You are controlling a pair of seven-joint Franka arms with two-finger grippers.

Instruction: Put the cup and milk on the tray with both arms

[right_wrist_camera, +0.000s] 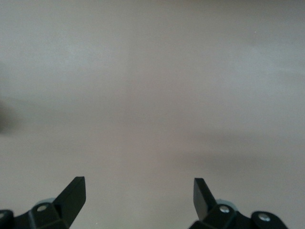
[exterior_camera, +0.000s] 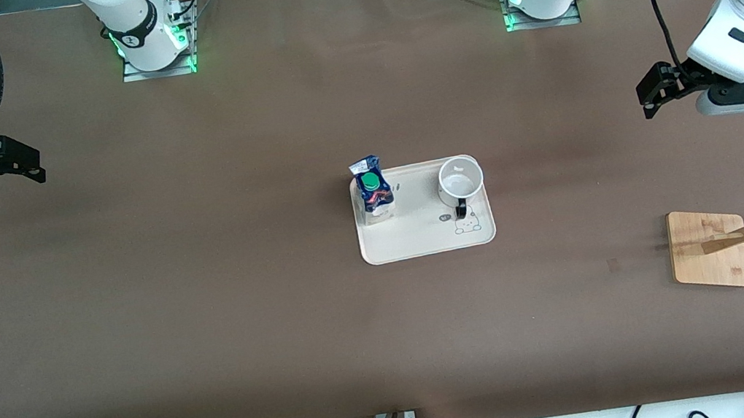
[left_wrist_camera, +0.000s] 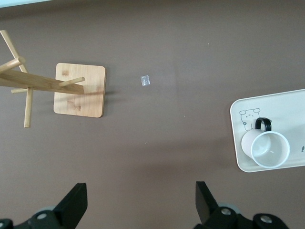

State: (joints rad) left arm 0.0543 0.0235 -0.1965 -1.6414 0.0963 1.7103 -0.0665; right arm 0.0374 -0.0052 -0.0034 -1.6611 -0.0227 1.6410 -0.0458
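You are seeing the milk (exterior_camera: 372, 190) only in the front view, standing beside the cup (exterior_camera: 461, 180) on the tray (exterior_camera: 421, 238). The left gripper (left_wrist_camera: 140, 200) and right gripper (right_wrist_camera: 139, 198) are hovering over bare desk (exterior_camera: 208, 300), fingers spread, holding nothing.

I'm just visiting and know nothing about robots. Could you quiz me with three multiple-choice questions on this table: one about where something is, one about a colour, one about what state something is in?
1. Where is the cup?
A. on the wooden stand
B. on the tray, beside the milk
C. in a gripper

2. What colour is the milk's cap?
A. green
B. red
C. yellow

3. How are the two grippers?
A. both clamped on things
B. one open, one shut
C. both open and empty

Answers: 1 B, the cup stands upright inside the tray's rim. 2 A, a round green cap tops the carton. 3 C, the left gripper and the right gripper show spread fingers with nothing between, each over bare table at its own end.
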